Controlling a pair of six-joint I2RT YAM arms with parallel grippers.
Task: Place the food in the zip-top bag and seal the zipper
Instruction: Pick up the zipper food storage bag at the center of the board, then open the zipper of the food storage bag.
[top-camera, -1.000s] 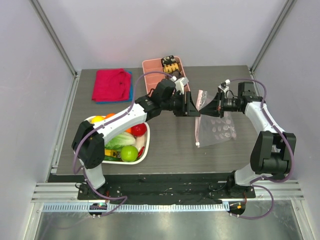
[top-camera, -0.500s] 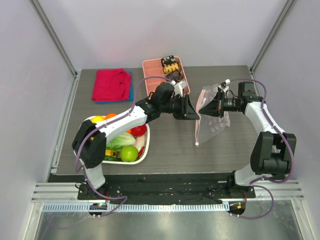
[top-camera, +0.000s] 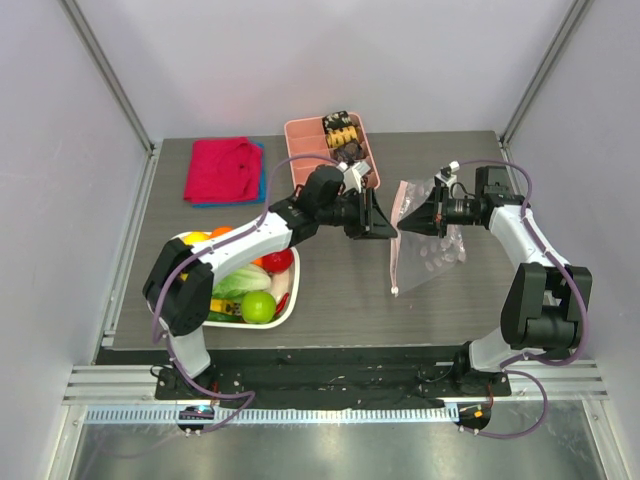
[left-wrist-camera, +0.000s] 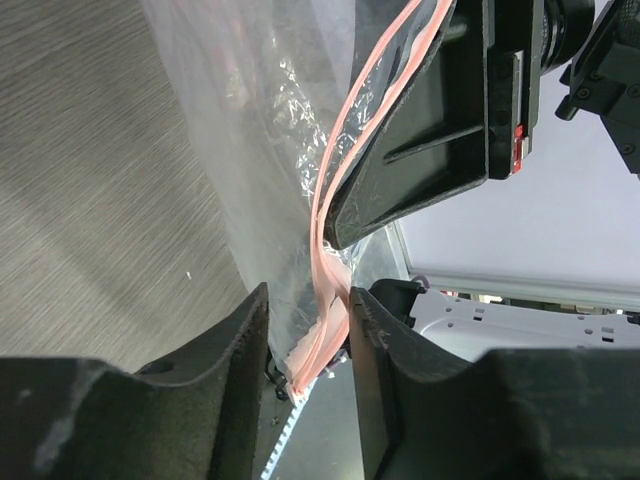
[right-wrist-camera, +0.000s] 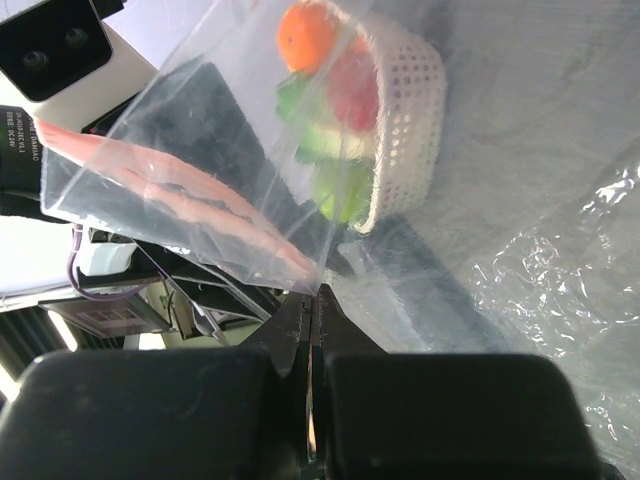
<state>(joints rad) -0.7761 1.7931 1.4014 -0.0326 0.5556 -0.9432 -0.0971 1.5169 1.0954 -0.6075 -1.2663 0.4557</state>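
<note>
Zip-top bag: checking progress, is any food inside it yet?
None visible: the zip-top bag shows only printed dots, and the food sits in the basket. Its top corner is hidden by the right tool.

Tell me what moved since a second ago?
The left claw stayed about where it was, and the zip-top bag bunched up higher. The right claw kept pinching the bag in the same spot. The food stayed in its basket.
</note>
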